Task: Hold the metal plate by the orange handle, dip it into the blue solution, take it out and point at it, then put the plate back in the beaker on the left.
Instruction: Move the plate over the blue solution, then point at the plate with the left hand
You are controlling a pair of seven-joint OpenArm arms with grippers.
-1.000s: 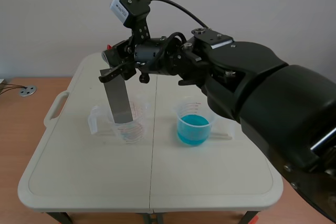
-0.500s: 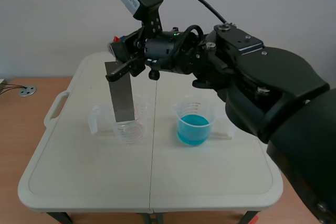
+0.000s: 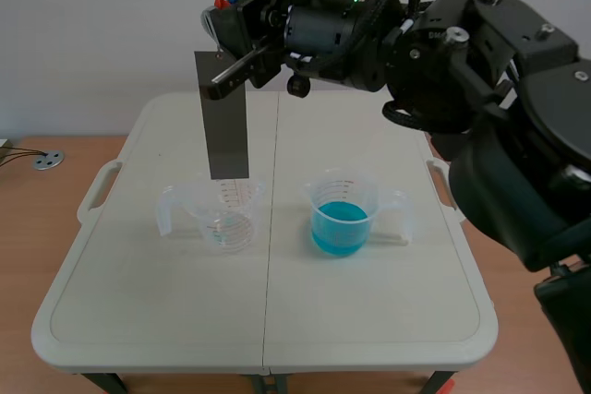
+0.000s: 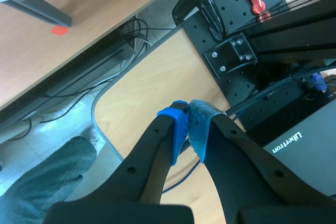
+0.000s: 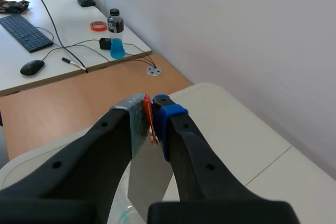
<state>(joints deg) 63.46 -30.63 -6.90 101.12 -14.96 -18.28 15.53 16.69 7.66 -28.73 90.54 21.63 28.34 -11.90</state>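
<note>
Holds right tool (image 3: pixel 229 69) high, past middle, pinching metal plate (image 3: pixel 226 126); presses left tool (image 4: pixel 188 125) pads (image 4: pixel 176 127) together, empty.

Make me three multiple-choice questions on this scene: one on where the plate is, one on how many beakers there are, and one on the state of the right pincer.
1. Where is the plate's lower end?
A. Just over the clear beaker
B. Dipped in liquid
C. Lying flat

2. How many beakers stand on the table?
A. One
B. Two
C. Three

3. How is the right pincer?
A. Open
B. Shut on the plate
C. Shut on nothing

Answers:
1 A: the plate hangs upright above the clear beaker's rim.
2 B: there is the clear one and one holding blue liquid.
3 B: its pads press the plate's orange handle between them.
</note>
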